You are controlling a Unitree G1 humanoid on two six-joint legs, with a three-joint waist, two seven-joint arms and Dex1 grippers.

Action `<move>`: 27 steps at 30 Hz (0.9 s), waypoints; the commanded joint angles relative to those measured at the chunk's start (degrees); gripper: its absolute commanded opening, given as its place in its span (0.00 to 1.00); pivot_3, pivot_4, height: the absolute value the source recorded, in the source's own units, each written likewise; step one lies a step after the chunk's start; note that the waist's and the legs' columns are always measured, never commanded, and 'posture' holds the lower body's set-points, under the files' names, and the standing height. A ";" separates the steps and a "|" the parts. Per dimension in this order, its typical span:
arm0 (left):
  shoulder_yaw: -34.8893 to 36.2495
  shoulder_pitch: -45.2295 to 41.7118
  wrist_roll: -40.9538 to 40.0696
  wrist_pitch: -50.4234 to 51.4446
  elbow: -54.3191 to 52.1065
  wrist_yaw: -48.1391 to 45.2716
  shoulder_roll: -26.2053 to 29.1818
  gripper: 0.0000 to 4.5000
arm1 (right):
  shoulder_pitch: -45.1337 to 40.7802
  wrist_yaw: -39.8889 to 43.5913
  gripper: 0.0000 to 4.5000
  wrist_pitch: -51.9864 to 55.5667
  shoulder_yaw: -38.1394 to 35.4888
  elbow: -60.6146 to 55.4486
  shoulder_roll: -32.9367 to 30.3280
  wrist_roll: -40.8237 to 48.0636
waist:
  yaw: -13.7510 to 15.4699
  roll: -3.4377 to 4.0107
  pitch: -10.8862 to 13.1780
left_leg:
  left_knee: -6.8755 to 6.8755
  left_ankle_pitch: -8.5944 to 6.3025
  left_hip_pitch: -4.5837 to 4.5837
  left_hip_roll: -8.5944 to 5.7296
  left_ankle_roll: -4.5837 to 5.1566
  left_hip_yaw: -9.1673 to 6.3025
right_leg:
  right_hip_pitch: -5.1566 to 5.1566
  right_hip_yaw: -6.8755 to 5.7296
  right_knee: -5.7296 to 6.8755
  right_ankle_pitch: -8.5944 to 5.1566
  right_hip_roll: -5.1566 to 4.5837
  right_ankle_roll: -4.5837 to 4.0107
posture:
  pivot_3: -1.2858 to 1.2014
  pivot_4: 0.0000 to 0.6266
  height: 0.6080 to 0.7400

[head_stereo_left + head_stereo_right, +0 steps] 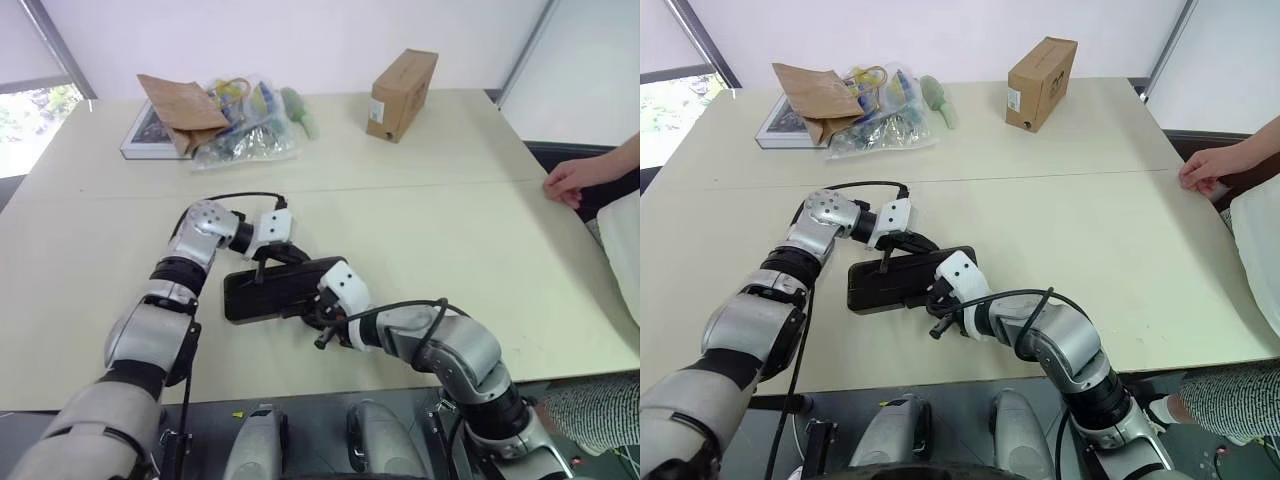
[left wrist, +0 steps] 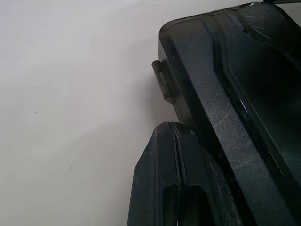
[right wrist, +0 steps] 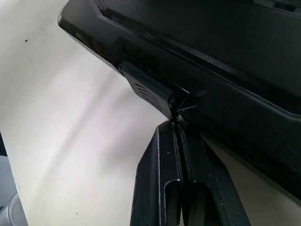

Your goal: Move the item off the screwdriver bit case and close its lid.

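With the screwdriver bit case [image 1: 275,290] lying dark and flat on the desk [image 1: 450,230], both closed, empty tools, left tool [image 2: 176,188] and right tool [image 3: 181,183], press its edges, so latching the lid [image 1: 902,278] looks next.

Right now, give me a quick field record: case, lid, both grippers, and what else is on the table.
case: screwdriver bit case flat on the table, dark shell up
lid: looks down on the case
left gripper: shut, at the case's far edge
right gripper: shut, tips at the latch on the near edge
clutter: cardboard box, brown paper bag, plastic bag at far side
person: hand resting on right edge
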 commanded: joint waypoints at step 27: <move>-13.94 14.52 11.84 -12.31 -1.42 -7.29 0.28 0.00 | -7.92 -8.01 0.01 -5.50 -8.78 0.16 5.26 -5.40 | -1.83 0.07 -0.30 | -0.20 -0.04 0.37 0.13 0.07 0.05 | 0.08 0.24 0.09 -0.09 0.19 -0.16 | 0.52 0.24 1.00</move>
